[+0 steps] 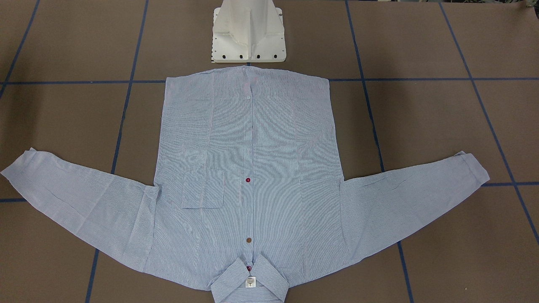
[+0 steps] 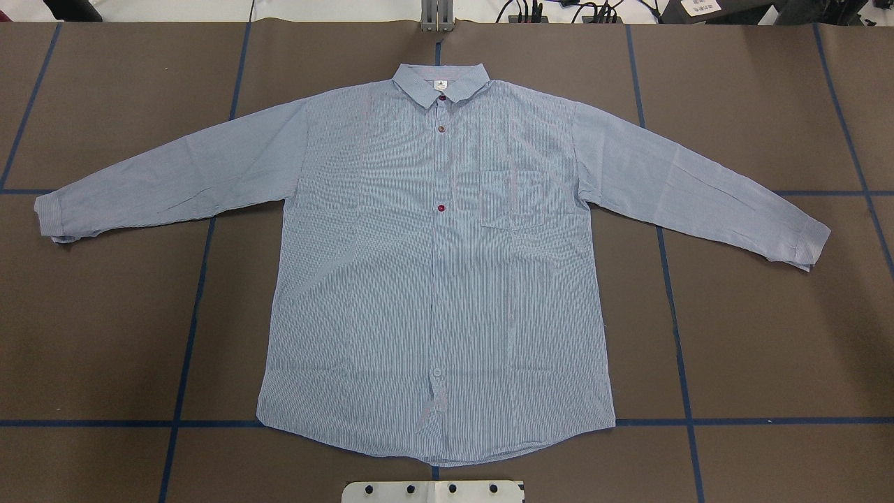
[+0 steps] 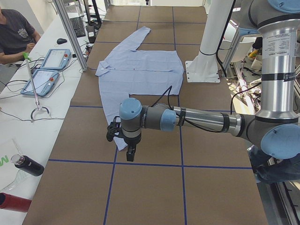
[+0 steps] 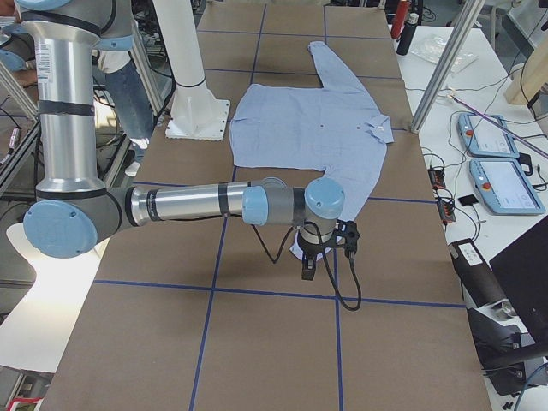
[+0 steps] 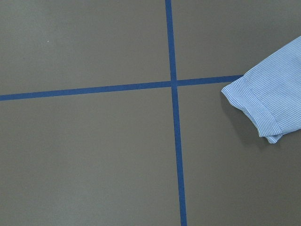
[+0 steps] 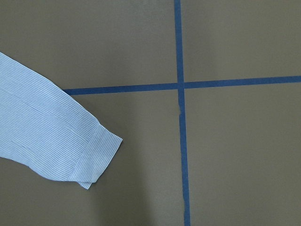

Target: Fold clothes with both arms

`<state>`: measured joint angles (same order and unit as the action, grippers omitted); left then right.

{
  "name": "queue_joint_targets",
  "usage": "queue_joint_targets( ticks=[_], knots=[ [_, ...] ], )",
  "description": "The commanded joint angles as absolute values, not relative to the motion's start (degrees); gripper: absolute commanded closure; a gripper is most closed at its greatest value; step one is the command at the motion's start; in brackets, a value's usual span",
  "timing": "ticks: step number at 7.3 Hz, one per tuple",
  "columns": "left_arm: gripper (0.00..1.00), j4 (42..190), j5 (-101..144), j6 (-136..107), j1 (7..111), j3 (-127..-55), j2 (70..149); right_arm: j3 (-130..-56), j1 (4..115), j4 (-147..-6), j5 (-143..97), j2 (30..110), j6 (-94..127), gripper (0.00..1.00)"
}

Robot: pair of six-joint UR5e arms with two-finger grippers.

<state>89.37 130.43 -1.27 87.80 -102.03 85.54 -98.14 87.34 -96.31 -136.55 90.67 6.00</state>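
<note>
The left gripper [image 3: 130, 151] points down from the end of the left arm [image 3: 197, 119], which reaches out level over the table [image 2: 754, 335]. It shows only from the side, so I cannot tell whether its fingers are apart or together, but it touches nothing. In that side view it stands in front of the end of the near sleeve. The right gripper [image 4: 309, 269] also points down, from the right arm [image 4: 197, 205], over the other sleeve end. Its fingers cannot be judged either.

The shirt [image 2: 433, 279] lies flat and face up in the middle of the table, buttoned, with both sleeves spread outward. Its collar [image 2: 440, 82] lies at the far edge from the robot. Its hem lies just in front of the white pedestal base [image 1: 248, 38]. The chest pocket [image 2: 512, 199] is on the robot's right half.

The left wrist camera looks straight down on the left cuff [image 5: 261, 110], which lies beside a crossing of blue tape lines [image 5: 173, 84]. The right wrist camera shows the right cuff [image 6: 96, 157] near another such crossing.

On a side bench, well apart from the shirt, are two teach pendants [image 3: 49, 68] and a dark bottle [image 3: 27, 165]. A seated operator [image 3: 14, 33] is there too.
</note>
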Motion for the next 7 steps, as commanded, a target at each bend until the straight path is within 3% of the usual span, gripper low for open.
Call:
queue_joint_targets(
  ticks=[1, 3, 7],
  knots=[
    [0.00, 88.9, 130.7, -1.5, 87.8, -106.6, 85.6, -98.1, 84.2, -95.5, -137.1, 87.9, 6.3, 0.00],
    [0.00, 90.4, 135.6, -1.7, 87.7, -107.7, 86.7, -95.6, 76.9, -93.4, -136.8, 85.3, 6.8, 0.00],
    [0.00, 94.0, 136.7, -1.8, 87.7, -106.9, 86.1, -79.6, 76.4, -67.5, -137.1, 84.4, 8.4, 0.00]
  ],
)
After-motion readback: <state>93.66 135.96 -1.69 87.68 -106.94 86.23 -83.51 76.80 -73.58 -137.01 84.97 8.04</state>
